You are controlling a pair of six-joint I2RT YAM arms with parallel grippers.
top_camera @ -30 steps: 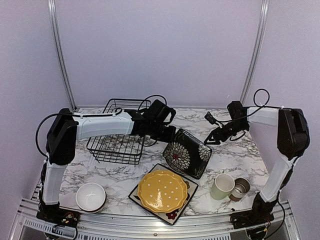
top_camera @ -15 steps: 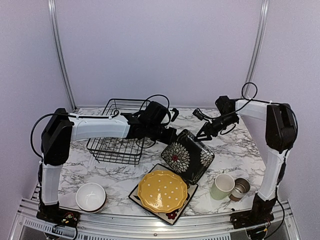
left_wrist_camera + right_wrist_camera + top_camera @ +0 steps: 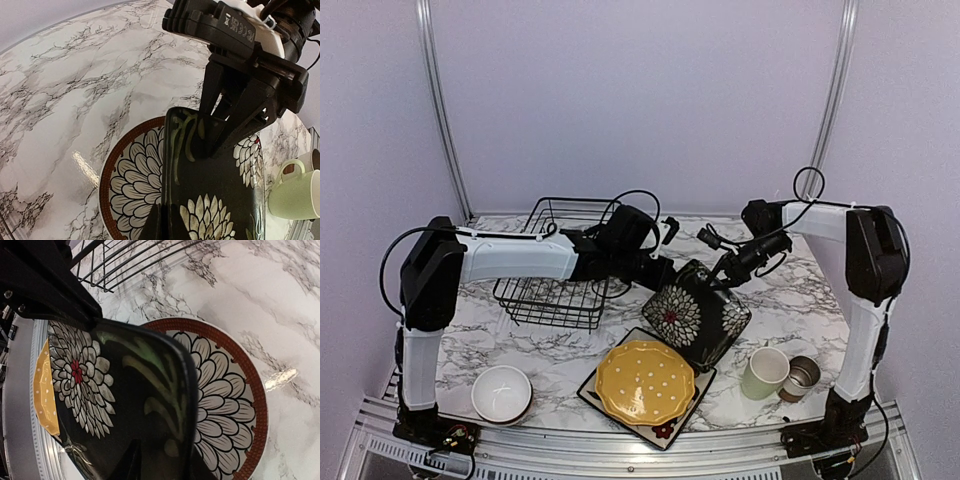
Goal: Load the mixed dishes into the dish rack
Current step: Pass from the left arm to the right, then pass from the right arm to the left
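Tabletop [image 3: 790,300]: white marble pattern, carrying everything.
Dish rack [image 3: 545,305]: black wire basket at the back left, no dish visible in it; in the same spot as a second ago.
Left arm [image 3: 515,255]: reaches across the rack toward the middle, hardly moved.
Right arm [image 3: 820,218]: has swung inward from the right since a second ago.
Black square plate [image 3: 700,315]: flowered, held tilted above the tabletop in the middle, just right of the rack, in about the same place as before.
Round flower plate [image 3: 132,175]: red-brown rim, lying flat under the held plate.
Second square plate [image 3: 665,432]: flat at the front, under the yellow one.
Yellow scalloped plate [image 3: 645,382]: unmoved.
White bowl [image 3: 501,392]: front left, unmoved.
Pale green mug [image 3: 763,372]: front right, upright.
Grey-brown cup [image 3: 802,376]: touching the mug's right side.
Left pincer [image 3: 658,278]: clamped on the held plate's upper left corner.
Right pincer [image 3: 725,272]: earlier wide and apart from the plate, now narrow, fingers astride its upper right rim; whether it grips yet, I cannot tell.
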